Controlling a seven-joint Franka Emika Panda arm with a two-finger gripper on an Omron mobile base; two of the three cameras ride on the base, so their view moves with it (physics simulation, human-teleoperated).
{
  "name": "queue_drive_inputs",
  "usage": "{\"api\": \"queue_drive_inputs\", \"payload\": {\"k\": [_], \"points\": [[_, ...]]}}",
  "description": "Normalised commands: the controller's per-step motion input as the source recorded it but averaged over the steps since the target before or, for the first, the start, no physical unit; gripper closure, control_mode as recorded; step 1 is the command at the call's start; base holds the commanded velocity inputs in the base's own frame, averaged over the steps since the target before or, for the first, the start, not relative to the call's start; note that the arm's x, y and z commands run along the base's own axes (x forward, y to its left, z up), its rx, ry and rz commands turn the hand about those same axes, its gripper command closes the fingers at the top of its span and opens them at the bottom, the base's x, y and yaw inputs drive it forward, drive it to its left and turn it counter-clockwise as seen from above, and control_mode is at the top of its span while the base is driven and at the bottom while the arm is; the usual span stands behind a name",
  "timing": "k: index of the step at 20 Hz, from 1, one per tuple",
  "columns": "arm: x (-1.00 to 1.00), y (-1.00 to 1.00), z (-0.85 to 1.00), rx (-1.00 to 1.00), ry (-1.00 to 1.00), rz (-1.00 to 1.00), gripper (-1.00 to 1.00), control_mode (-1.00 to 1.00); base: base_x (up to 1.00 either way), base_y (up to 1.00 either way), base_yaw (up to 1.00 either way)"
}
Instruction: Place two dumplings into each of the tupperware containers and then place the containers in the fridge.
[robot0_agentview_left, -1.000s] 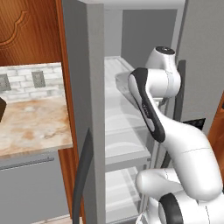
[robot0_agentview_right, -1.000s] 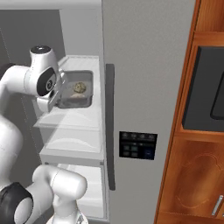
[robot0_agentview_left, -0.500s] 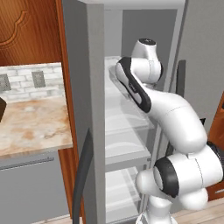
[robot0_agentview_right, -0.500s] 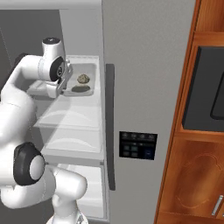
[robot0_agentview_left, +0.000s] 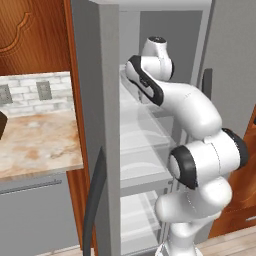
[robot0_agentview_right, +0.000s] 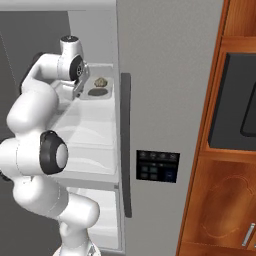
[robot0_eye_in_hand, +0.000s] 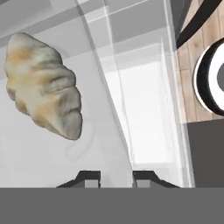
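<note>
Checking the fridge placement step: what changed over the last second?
The arm carried the light grey container, dumplings inside, up and deeper onto the upper fridge shelf. The claw stays shut on its rim. Fridge door and base unchanged.

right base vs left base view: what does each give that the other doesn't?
Right base view: the light grey container on an upper fridge shelf with a dumpling in it, the gripper closed on its left rim, the black dispenser panel, the wooden cabinets.
Left base view: the marble counter, the tiled backsplash, the open door's dark handle.
Both: the white arm reaching into the fridge, over pale shelves.
</note>
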Motion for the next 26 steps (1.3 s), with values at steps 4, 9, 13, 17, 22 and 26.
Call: {"api": "queue_drive_inputs", "payload": {"k": [4, 9, 13, 17, 22, 26], "points": [[0.51, 0.08, -0.01, 0.0, 0.0, -0.1, 1.0, -1.0, 0.0, 0.0, 0.0], [0.49, 0.07, -0.19, 0.0, 0.0, -0.14, 1.0, -1.0, 0.0, 0.0, 0.0], [0.45, 0.0, -0.28, 0.0, 0.0, -0.03, 1.0, -1.0, 0.0, 0.0, 0.0], [0.19, 0.0, -0.44, 0.0, 0.0, 0.0, 1.0, -1.0, 0.0, 0.0, 0.0], [0.11, 0.0, -0.56, 0.0, -0.01, 0.0, 1.0, -1.0, 0.0, 0.0, 0.0], [0.24, 0.0, -0.38, 0.0, -0.02, 0.0, 1.0, -1.0, 0.0, 0.0, 0.0]]}}
